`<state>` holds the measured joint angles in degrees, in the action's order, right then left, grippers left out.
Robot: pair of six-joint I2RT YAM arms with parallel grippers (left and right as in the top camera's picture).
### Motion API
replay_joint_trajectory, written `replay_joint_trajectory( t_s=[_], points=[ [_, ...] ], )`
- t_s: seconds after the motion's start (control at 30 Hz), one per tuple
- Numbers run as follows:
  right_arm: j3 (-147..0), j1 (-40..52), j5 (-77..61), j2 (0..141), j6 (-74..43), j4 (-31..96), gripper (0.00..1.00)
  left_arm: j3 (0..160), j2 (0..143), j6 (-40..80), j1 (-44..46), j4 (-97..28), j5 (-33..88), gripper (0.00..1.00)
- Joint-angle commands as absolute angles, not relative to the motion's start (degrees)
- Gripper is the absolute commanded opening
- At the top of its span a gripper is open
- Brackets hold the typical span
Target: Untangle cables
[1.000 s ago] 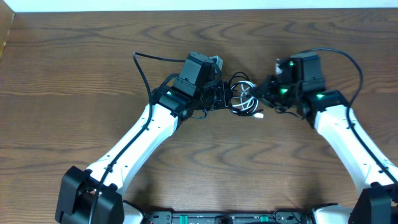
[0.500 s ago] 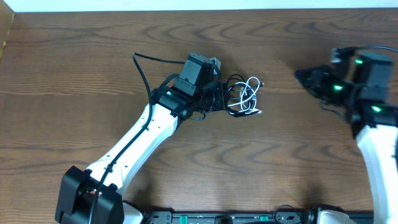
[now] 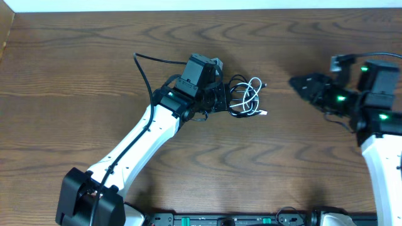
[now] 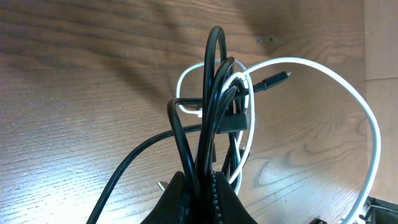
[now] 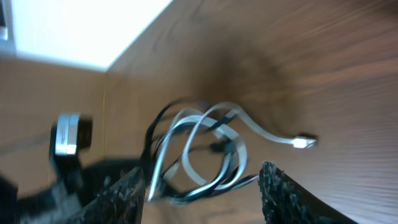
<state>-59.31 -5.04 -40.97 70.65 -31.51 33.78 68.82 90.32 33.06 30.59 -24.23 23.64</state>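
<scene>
The cables hang in one tangle from my left gripper above the wooden table (image 3: 94,94), white cable (image 3: 253,93) looped through black cable (image 3: 237,81). My left gripper (image 3: 225,99) is at the tangle's left side. In the left wrist view its jaws (image 4: 200,182) are shut on several black cable strands (image 4: 214,81), while the white cable (image 4: 348,93) arcs round to the right. My right gripper (image 3: 295,82) hangs to the right of the tangle, apart from it. Its fingers (image 5: 124,196) stand open with nothing between them, and the blurred tangle (image 5: 199,146) and white plug (image 5: 303,142) lie ahead.
A thicker black wire (image 3: 142,66) runs from the left arm across the table toward the back. The table's far edge (image 3: 201,9) borders a white strip at the top. The table's left edge (image 3: 5,37) is at the far left.
My right gripper let go of the tangle, opened and pulled away to the right, then drifted slightly back left. The tangle stayed with the left gripper.
</scene>
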Motion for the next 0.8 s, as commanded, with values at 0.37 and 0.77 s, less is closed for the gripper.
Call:
replay_joint_trajectory(
  t_s=[0.37, 0.77],
  points=[
    [-59.9, 14.11, -31.4, 79.77, -39.92, 25.45, 0.24, 68.86, 90.28, 43.07, 30.55, -22.87, 33.19, 0.11],
    [-59.9, 9.15, -41.52, 80.66, -45.04, 14.11, 0.01, 68.86, 90.28, 43.11, 30.55, -21.63, 35.31, 0.17]
  ],
)
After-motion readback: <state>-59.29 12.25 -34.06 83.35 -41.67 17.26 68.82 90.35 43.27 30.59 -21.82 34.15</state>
